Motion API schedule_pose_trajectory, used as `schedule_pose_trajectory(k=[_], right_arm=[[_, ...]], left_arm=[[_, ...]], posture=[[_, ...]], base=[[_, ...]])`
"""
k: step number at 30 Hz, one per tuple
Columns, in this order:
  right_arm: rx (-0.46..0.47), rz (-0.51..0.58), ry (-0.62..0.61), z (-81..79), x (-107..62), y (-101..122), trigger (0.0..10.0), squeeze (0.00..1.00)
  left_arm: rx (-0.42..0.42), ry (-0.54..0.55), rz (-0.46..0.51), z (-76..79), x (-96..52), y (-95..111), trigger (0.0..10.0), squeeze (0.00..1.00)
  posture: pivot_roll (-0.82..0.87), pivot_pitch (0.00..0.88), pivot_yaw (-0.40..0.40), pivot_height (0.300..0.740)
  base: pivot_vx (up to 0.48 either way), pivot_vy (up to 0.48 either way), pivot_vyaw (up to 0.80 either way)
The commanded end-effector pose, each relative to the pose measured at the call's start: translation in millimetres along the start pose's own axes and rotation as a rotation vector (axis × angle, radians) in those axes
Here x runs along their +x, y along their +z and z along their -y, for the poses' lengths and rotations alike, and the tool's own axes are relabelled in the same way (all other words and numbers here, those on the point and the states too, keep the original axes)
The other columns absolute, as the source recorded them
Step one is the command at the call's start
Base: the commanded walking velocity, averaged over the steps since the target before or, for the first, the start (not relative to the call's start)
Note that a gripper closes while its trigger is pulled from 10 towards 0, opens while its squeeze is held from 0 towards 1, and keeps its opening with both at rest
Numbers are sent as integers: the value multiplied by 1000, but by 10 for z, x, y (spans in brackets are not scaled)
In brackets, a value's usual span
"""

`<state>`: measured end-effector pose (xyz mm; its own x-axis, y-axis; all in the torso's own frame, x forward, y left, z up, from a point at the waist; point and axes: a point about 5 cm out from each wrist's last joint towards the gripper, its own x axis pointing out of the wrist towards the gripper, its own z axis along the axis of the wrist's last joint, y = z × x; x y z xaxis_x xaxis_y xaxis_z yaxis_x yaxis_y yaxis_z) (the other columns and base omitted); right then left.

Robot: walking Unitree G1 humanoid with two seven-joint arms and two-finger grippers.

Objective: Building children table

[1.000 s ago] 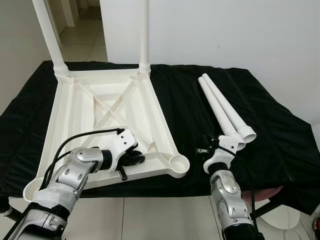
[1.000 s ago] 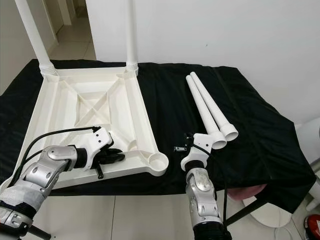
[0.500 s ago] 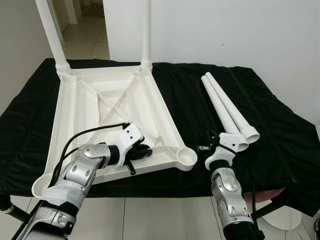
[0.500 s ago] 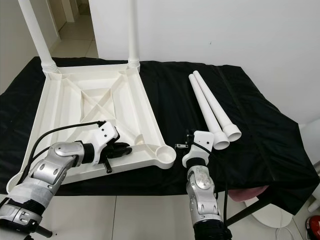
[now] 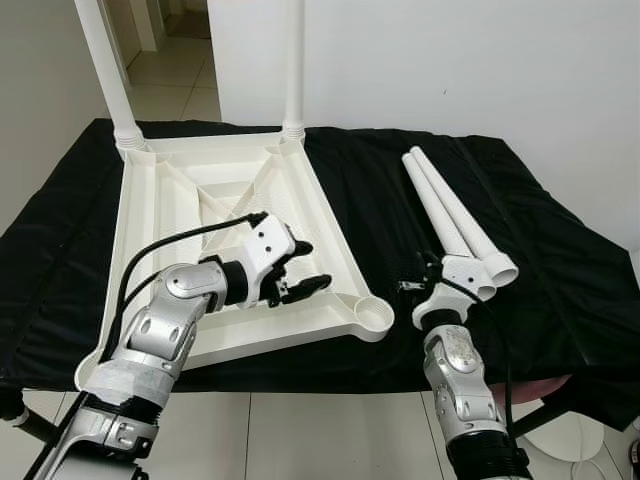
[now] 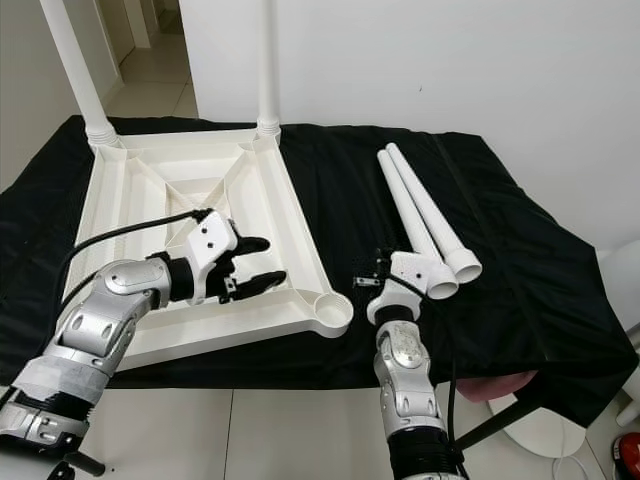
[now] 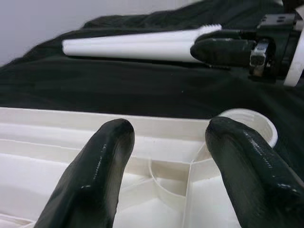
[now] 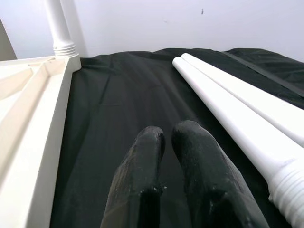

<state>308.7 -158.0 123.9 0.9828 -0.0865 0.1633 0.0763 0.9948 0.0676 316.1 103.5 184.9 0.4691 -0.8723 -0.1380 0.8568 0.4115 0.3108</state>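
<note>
The upside-down white plastic table top point(image 5: 200, 215) lies on the black cloth-covered table point(image 5: 560, 260). The left gripper point(image 5: 303, 268) hovers over its near corner, fingers spread, empty. The right gripper point(image 8: 166, 142), fingers closed together and empty, rests beside two loose white plastic legs point(image 5: 450, 215).

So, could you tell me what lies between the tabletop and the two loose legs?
Black cloth with the right gripper over it between the tabletop and loose legs, in both eye views.
</note>
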Motion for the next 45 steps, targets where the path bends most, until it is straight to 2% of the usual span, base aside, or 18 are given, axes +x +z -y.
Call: schedule_pose_trajectory(k=[1, 2, 4, 5, 7, 8, 14, 15, 16, 17, 18, 21, 23, 32, 33, 34, 35, 45], right_arm=[[-15, 11, -43, 80, 28, 16, 10000, 0], [-24, 9, -73, 126, 48, 20, 10000, 0], [-24, 9, -73, 126, 48, 20, 10000, 0], [-27, 9, -99, 177, 66, 27, 10000, 0], [-27, 9, -99, 177, 66, 27, 10000, 0], [-30, 11, -122, 228, 86, 37, 10000, 0], [-21, 12, -142, 285, 110, 50, 10000, 0], [-17, 12, -166, 367, 153, 70, 10000, 122], [-17, 12, -166, 367, 153, 70, 10000, 122], [-18, 13, -192, 469, 207, 100, 10000, 1000], [-33, 11, -219, 570, 253, 129, 10000, 1000], [-56, 10, -253, 672, 292, 165, 10000, 1000], [-82, 0, -313, 827, 327, 197, 10000, 1000], [-95, -30, -312, 910, 342, 183, 10000, 1000], [-85, -48, -282, 900, 340, 149, 10000, 420], [-85, -48, -282, 900, 340, 149, 10000, 420], [-75, -65, -264, 890, 335, 116, 10000, 27], [-17, -131, -132, 835, 302, -22, 10000, 0]], left_arm=[[4, 164, 18, -150, -35, 66, 10000, 0], [-16, 225, 40, -234, -70, 94, 10000, 0], [-16, 225, 40, -234, -70, 94, 10000, 0], [-39, 296, 64, -324, -109, 129, 10000, 0], [-39, 296, 64, -324, -109, 129, 10000, 0], [-67, 354, 94, -400, -150, 173, 10000, 0], [-87, 400, 123, -454, -180, 222, 10000, 0], [-88, 433, 156, -484, -184, 296, 10000, 0], [-88, 433, 156, -484, -184, 296, 10000, 0], [-83, 453, 182, -484, -157, 374, 10000, 0], [-73, 459, 194, -457, -117, 431, 10000, 0], [-67, 457, 203, -421, -75, 476, 10000, 0], [-83, 463, 198, -373, -16, 500, 10000, 0], [-101, 489, 170, -349, 35, 491, 10000, 0], [-99, 489, 156, -329, 46, 489, 10000, 0], [-99, 489, 156, -329, 46, 489, 10000, 0], [-94, 486, 147, -315, 52, 489, 10000, 0], [-88, 489, 125, -294, 76, 510, 10000, 0]], posture=[[11, 0, -43, 740], [10, 0, -44, 740], [10, 0, -44, 740], [10, 0, -47, 740], [10, 0, -47, 740], [10, 0, -50, 740], [10, 0, -60, 740], [13, 0, -72, 740], [13, 0, -72, 740], [13, 0, -83, 740], [11, 0, -89, 740], [11, 0, -89, 740], [8, 0, -101, 740], [12, 0, -107, 740], [13, 0, -107, 740], [13, 0, -107, 740], [13, 0, -107, 740], [5, 0, -99, 740]], base=[[0, 0, 0], [0, 0, 0], [0, 0, 0], [0, 0, 0], [0, 0, 0], [0, 0, 0], [0, 0, 0], [0, 0, 0], [0, 0, 0], [0, 0, 0], [0, 0, 0], [0, 0, 0], [0, 0, 0], [0, 0, 0], [0, 0, 0], [0, 0, 0], [0, 0, 0], [0, 0, 0]])
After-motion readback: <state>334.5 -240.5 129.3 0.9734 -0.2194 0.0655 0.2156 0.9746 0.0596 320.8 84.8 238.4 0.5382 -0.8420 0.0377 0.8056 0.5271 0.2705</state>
